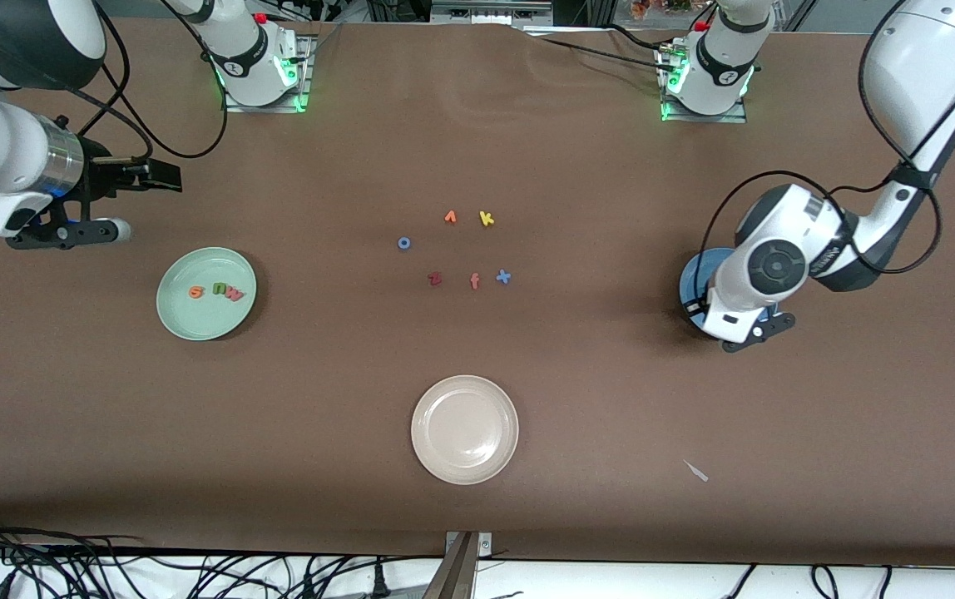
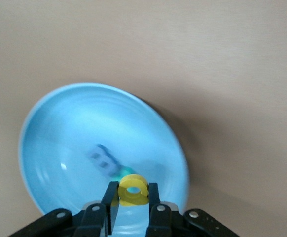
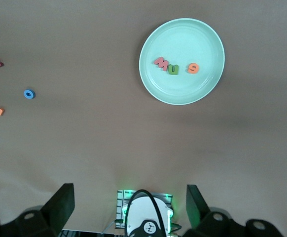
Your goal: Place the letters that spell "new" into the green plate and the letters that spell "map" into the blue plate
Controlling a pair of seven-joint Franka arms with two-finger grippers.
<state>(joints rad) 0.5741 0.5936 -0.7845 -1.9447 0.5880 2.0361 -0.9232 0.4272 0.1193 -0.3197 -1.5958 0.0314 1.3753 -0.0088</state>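
The green plate [image 1: 195, 320] [image 3: 183, 34] lies toward the right arm's end and holds the orange "e" [image 1: 195, 291] [image 3: 193, 68], green "n" [image 1: 218, 289] [image 3: 173, 68] and pinkish-red "w" [image 1: 234, 294] [image 3: 159, 63]. The blue plate [image 1: 691, 279] [image 2: 74, 123] sits at the left arm's end, mostly covered by that arm's wrist. In it lie the blue "m" [image 2: 101, 159] and the teal "p" [image 2: 127, 171], half hidden. My left gripper [image 2: 133, 193] hangs just over this plate, shut on the yellow "a" [image 2: 133, 189]. My right gripper [image 1: 163, 176] [image 3: 128, 197] waits open and empty above bare table beside the green plate.
A cream-white plate [image 1: 423, 424] lies near the front edge. Mid-table are loose letters: blue o [image 1: 403, 243], an orange one [image 1: 450, 217], yellow k [image 1: 486, 218], dark red z [image 1: 434, 279], salmon f [image 1: 474, 281], blue x [image 1: 503, 277]. A small white scrap [image 1: 696, 471] lies near the front.
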